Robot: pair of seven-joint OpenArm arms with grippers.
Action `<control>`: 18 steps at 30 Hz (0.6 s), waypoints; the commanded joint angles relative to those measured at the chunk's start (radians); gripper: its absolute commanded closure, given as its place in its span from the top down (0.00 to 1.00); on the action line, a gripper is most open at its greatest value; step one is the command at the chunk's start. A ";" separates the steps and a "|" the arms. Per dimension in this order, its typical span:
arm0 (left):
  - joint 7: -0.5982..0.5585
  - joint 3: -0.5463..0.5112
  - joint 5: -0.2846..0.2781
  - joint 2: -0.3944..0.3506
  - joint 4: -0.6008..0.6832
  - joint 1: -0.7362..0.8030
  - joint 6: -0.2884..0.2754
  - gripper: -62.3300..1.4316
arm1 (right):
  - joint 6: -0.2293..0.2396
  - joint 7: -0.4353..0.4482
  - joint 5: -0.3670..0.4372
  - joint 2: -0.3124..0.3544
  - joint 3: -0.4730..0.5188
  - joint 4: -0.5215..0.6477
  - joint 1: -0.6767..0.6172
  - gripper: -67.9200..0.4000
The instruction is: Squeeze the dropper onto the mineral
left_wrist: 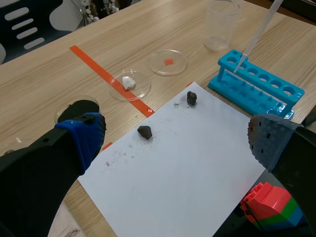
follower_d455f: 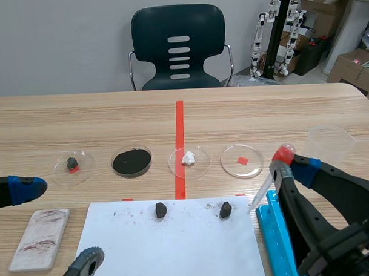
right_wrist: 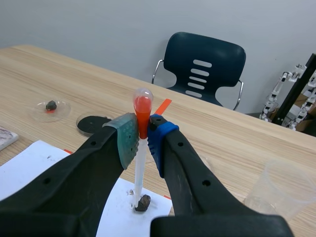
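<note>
No legible text, numbers, brand marks or signs in any of the three views. The cardboard boxes (follower_d455f: 352,68) at the back right, behind the tabletop (follower_d455f: 262,117), may carry print, but it is too small to read.
</note>
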 commanded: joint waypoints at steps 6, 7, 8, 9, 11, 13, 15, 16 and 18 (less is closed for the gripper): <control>-0.014 -0.006 -0.010 0.002 0.005 -0.003 0.002 0.97 | -0.007 -0.014 0.010 0.008 0.008 0.005 0.001 0.11; -0.014 -0.006 -0.010 0.002 0.005 -0.003 0.002 0.97 | -0.007 -0.014 0.010 0.008 0.008 0.005 0.001 0.11; -0.014 -0.006 -0.010 0.002 0.005 -0.003 0.002 0.97 | -0.007 -0.014 0.010 0.008 0.008 0.005 0.001 0.11; -0.014 -0.006 -0.010 0.002 0.005 -0.003 0.002 0.97 | -0.007 -0.014 0.010 0.008 0.008 0.005 0.001 0.11; -0.014 -0.006 -0.010 0.002 0.005 -0.003 0.002 0.97 | -0.007 -0.014 0.010 0.008 0.008 0.005 0.001 0.11; -0.014 -0.006 -0.010 0.002 0.005 -0.003 0.002 0.97 | -0.007 -0.014 0.010 0.008 0.008 0.005 0.001 0.11; -0.014 -0.006 -0.010 0.002 0.005 -0.003 0.002 0.97 | -0.007 -0.014 0.010 0.008 0.008 0.005 0.001 0.11; -0.014 -0.006 -0.010 0.002 0.005 -0.003 0.002 0.97 | -0.007 -0.014 0.010 0.008 0.008 0.005 0.001 0.11; -0.014 -0.006 -0.010 0.002 0.005 -0.003 0.002 0.97 | -0.007 -0.014 0.010 0.008 0.008 0.005 0.001 0.11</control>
